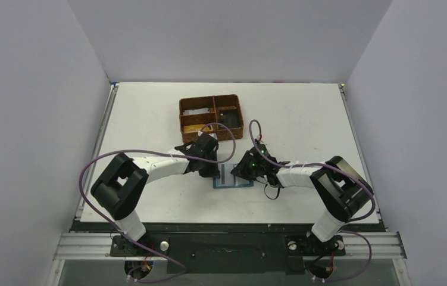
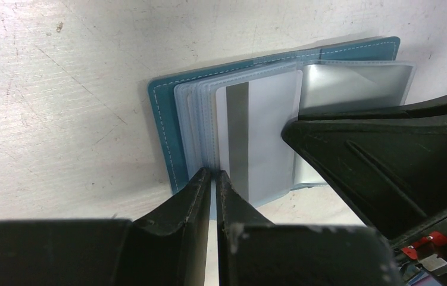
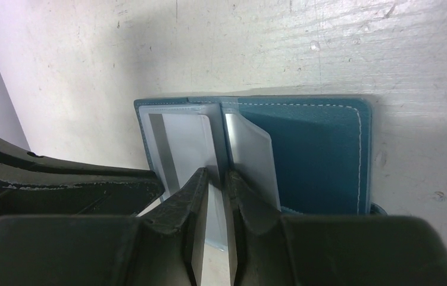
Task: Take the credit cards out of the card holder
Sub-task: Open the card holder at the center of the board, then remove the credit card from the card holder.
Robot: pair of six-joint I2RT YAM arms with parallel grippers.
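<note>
On the table, between 2 arms that bend inward with wrists angled down, the card holder lies open. Left gripper pinches its sleeve edges; right gripper clamps 1 clear sleeve. A grey-striped credit card sits sleeved.

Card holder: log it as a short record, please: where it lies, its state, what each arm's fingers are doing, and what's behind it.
place: card holder on the table, between both arms
state: open, clear sleeves fanned
card: striped one in a sleeve
left fingers: pinched on sleeve edges
right fingers: closed on a thin leaf
behind: brown basket
</note>
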